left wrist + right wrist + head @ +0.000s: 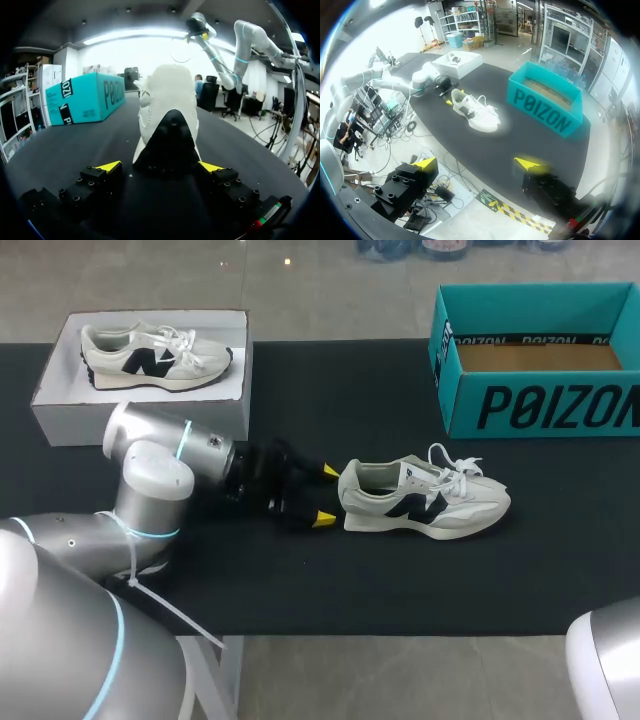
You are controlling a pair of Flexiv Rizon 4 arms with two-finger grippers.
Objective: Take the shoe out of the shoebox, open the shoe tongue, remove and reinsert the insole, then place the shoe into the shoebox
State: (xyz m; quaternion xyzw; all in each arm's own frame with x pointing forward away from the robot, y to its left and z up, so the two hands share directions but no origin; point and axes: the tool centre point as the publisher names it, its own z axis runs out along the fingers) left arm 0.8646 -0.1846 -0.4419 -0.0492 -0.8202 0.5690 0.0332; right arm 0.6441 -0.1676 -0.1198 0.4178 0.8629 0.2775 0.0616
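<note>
Your left claw (326, 494) lies low over the table (300, 570) with its fingers spread wide. The shoe (425, 500) stands upright just ahead of it, toe pointing away. Its dark heel sits in the gap between the two yellow tips, and you cannot see either tip pressing on it. The teal shoebox (535, 405) stands farther ahead, off to one side of the shoe. Your right claw (477, 163) hangs high, well away from the shoe, fingers apart and gripping nothing.
</note>
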